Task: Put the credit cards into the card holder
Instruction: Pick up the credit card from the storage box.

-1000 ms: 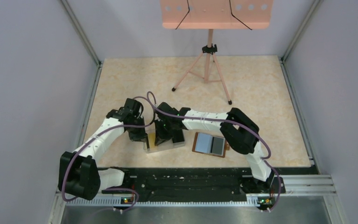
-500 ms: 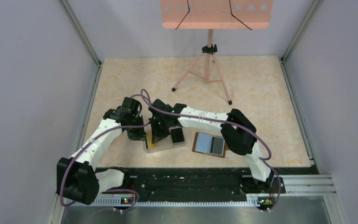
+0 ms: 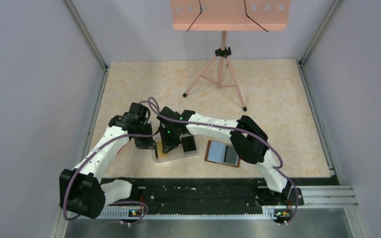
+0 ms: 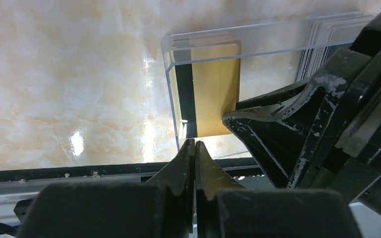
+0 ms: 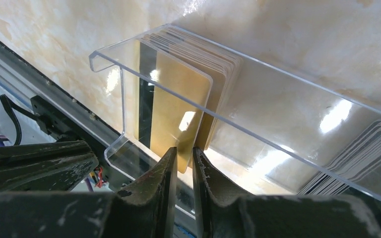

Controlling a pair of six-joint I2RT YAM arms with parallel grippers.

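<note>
A clear plastic tray [image 3: 176,155] holds the credit cards: a yellow-gold stack [image 3: 161,153] at its left end and a black stack [image 3: 189,144] at its right. The card holder [image 3: 223,153] lies open just right of the tray, pale inside up. My right gripper [image 5: 182,157] stands narrowly open at the tray's left end, the lower corner of a gold card [image 5: 176,111] between its tips. That card leans out from the stack. My left gripper [image 4: 195,145] is shut and empty, its tip above the tray's left end.
A tripod [image 3: 222,74] carrying an orange board [image 3: 230,14] stands at the back. Grey walls close in both sides. A black rail [image 3: 203,191] runs along the near edge. The two wrists crowd together over the tray.
The right gripper has shifted slightly left and is still over the gold cards. Its jaws have parted slightly. The left arm shifted a little.
</note>
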